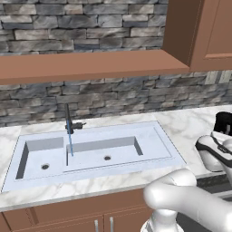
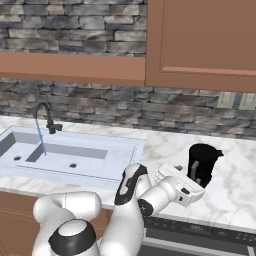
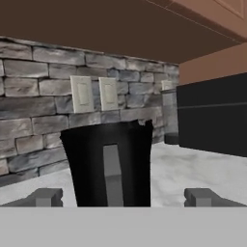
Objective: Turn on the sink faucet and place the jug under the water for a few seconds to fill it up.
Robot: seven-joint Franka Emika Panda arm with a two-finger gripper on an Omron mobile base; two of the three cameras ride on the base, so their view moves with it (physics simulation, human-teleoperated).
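Observation:
The dark gooseneck sink faucet [image 1: 68,118] [image 2: 44,114] stands behind the pale double-basin sink [image 1: 156,136] [image 2: 125,150]. A thin blue stream of water [image 1: 70,144] [image 2: 41,137] falls from it into the sink. The black jug [image 2: 204,159] [image 1: 223,121] [image 3: 108,161] stands upright on the marble counter to the right of the sink. My gripper [image 2: 196,172] [image 3: 123,198] is level with the jug and right in front of it. It is open, one fingertip [image 3: 46,198] showing to each side of the jug. I cannot tell whether they touch it.
Two wall outlets [image 3: 94,94] sit on the stone backsplash behind the jug. A black appliance [image 3: 212,116] stands on the counter beyond it. A dark appliance front lies below the counter's edge at the front right. Wooden cabinets [image 2: 200,40] hang above.

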